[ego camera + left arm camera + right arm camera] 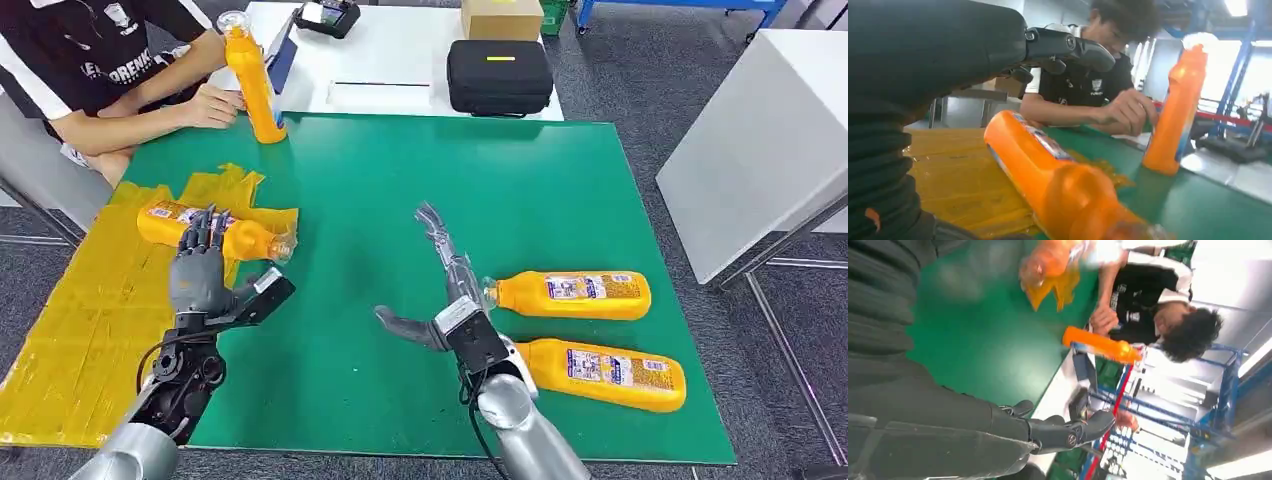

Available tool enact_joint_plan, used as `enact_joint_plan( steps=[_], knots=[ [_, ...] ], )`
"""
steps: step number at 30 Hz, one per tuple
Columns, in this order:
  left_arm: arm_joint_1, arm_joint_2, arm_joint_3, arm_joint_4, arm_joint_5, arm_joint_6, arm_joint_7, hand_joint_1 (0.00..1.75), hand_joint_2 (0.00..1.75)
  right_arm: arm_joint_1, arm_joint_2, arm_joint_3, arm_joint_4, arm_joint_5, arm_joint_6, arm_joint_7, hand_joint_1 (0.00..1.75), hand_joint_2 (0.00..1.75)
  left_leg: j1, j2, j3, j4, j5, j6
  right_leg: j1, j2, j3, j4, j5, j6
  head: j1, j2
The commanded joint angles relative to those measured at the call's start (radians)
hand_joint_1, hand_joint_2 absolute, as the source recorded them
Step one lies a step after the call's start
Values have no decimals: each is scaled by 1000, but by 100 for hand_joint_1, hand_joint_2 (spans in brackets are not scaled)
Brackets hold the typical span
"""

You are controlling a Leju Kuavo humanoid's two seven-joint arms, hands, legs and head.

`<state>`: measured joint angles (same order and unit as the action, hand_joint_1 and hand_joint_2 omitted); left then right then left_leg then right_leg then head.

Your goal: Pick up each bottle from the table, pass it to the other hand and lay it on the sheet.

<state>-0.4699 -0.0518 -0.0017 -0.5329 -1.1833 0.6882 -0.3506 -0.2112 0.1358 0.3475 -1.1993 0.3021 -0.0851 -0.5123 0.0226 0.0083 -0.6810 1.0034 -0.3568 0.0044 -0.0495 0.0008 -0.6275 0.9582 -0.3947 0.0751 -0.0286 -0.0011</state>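
Right hand of mine hangs over the green surface with fingers spread wide and nothing in them, thumb out to one side, the base of the fingers just beside the neck of the nearer-to-centre bottle lying on its side. A second bottle lies beside my right forearm, closer to the surface's near edge. My left hand is also empty, fingers apart, poised above the bottle on the sheet, which lies across the yellow sheet with its neck end reaching toward the green; whether my fingertips touch it I cannot tell.

These bottles look like rigid orange plastic with glossy labels, so I judge them stiff but slick, and as round bodies lying flat they could roll if nudged. They appear full of orange liquid, though the coloured plastic leaves that uncertain; if full, they will be fairly heavy, weighted toward the base. I would wrap the broad labelled middle, not the narrow neck, leaving one end free for the other hand at the pass.

One more upright bottle stands at the far edge, beside a person's hand. Beyond it sit a black case and a cardboard box, both closed, contents unseen.
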Motion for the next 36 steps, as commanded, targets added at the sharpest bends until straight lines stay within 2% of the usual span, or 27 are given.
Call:
enact_joint_plan(
  steps=[1,7,9,10,11,12,14,15,17,18,21,23,24,25,28,30,31,35,36],
  knots=[
    [-14,-42,133,-4,4,10,-7,0,175,-29,-18,-10,5,7,-7,7,0,175,0,-1,6,1,-3,1,1,0,6,1,-3,-5,0,0],
    [-14,-42,133,-4,4,10,-7,0,175,-29,-18,-10,5,7,-7,7,0,175,0,0,4,0,-2,1,1,0,4,0,-2,-4,0,0],
    [-32,-81,207,31,125,10,-187,0,175,-21,-45,16,-36,246,-192,73,0,175,0,-1,9,2,-5,1,1,-1,9,1,-5,-7,0,0],
    [-42,-94,217,46,214,-24,-263,0,175,-13,-61,18,-64,318,-211,112,0,175,0,-2,4,1,-2,1,1,-2,5,0,-2,-4,0,0],
    [-37,-107,224,19,290,-93,-313,0,175,-6,-76,13,-86,367,-218,145,0,175,0,-3,7,2,-4,1,1,-3,8,1,-5,-6,0,0],
    [-3,-112,192,-68,408,-222,-348,0,175,8,-97,-3,-120,461,-225,198,0,175,0,-4,8,2,-5,1,1,-4,9,2,-5,-7,0,0],
    [50,-101,107,-187,533,-306,-348,0,175,28,-131,-31,-154,569,-193,258,0,175,0,-3,2,0,-1,1,0,-3,3,0,-2,-3,0,0],
    [69,-97,73,-237,582,-345,-348,0,175,39,-148,-43,-162,636,-172,294,0,0,0,-4,6,2,-4,2,1,-4,8,0,-5,-5,0,0],
    [94,-94,26,-304,641,-404,-348,0,175,57,-178,-70,-161,715,-141,339,0,0,0,-4,5,1,-3,1,1,-4,6,0,-4,-5,0,0],
    [102,-93,9,-325,664,-426,-348,0,175,61,-194,-79,-151,730,-116,345,0,175,0,-4,4,1,-3,1,1,-4,6,0,-3,-4,0,0],
    [127,-87,-53,-383,729,-479,-348,0,175,56,-246,-128,-85,726,-47,356,0,175,0,-5,7,2,-5,1,1,-5,9,1,-5,-6,0,0],
    [130,-89,-86,-397,757,-496,-348,0,175,42,-275,-166,-41,722,-19,354,0,175,0,-3,3,0,-2,1,0,-3,4,-1,-2,-3,0,0],
    [132,-91,-94,-402,766,-504,-348,0,175,42,-281,-183,-34,718,-14,352,0,175,0,-4,6,1,-4,1,1,-4,8,-1,-4,-5,0,0],
    [132,-92,-103,-402,774,-511,-348,0,175,46,-285,-202,-33,713,-6,347,0,175,-1,-4,4,0,-2,1,0,-4,5,-1,-2,-4,0,0],
    [119,-95,-113,-373,778,-511,-348,0,175,72,-309,-247,-49,715,34,336,0,175,-1,-6,7,1,-4,1,0,-5,9,0,-4,-5,0,0],
    [116,-95,-116,-369,781,-508,-348,0,175,79,-309,-259,-54,715,40,330,0,175,-1,-4,3,0,-2,1,0,-3,4,-1,-2,-3,0,0],
    [116,-95,-116,-369,781,-508,-348,0,175,79,-309,-259,-54,715,40,330,0,175,-1,-4,6,0,-4,1,0,-4,8,-1,-3,-5,0,0],
    [110,-94,-125,-353,804,-510,-348,0,175,89,-345,-287,-33,713,83,335,0,175,-1,-3,4,0,-3,0,0,-2,5,-1,-2,-3,0,0],
    [113,-95,-124,-359,818,-521,-348,0,175,86,-351,-293,-21,712,90,334,0,175,-1,-4,8,1,-5,1,1,-3,10,0,-4,-6,0,0]
  ],
)
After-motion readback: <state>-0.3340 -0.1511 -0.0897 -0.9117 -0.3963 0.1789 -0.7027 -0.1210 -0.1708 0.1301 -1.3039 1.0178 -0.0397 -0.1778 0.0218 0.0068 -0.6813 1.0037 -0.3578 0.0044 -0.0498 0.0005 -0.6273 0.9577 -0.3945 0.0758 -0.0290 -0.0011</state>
